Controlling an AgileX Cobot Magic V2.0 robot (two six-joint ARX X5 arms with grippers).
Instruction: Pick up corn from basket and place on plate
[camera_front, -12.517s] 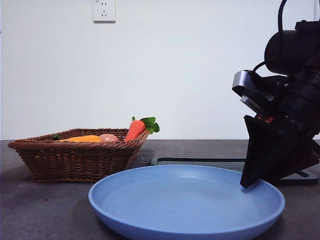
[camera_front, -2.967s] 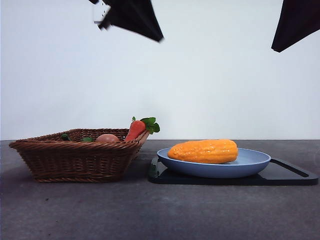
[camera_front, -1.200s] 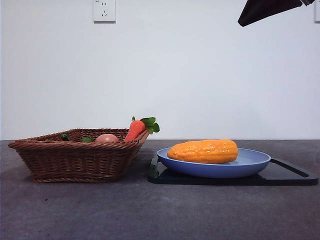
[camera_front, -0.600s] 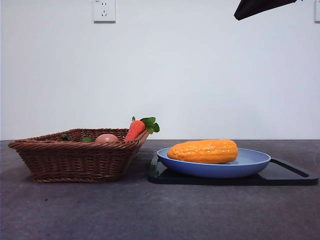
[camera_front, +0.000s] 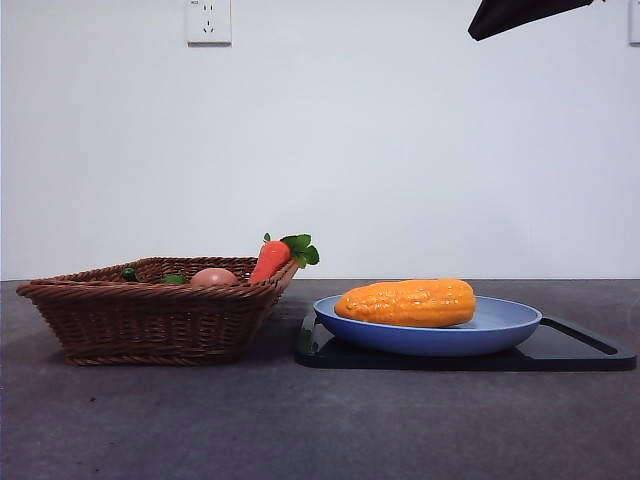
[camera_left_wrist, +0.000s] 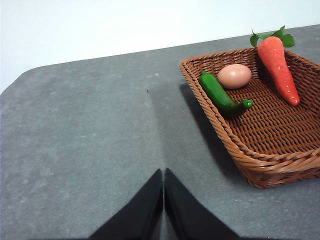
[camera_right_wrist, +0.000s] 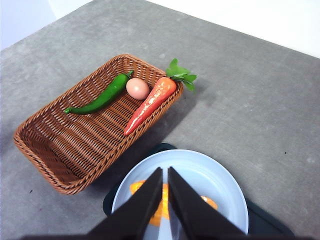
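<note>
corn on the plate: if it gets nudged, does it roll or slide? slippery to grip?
The corn lies on its side on the plate; rounded and tapered, it would probably roll in a curve, checked by the raised rim. Its glossy skin looks slippery, though the bumpy kernels may help. Looks rigid.

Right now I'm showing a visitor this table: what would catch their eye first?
The glossy orange corn lying on the light-blue plate, which sits on a black tray. Next, beside it, the brown wicker basket with a red-orange carrot leaning over its rim, leaves out.
</note>
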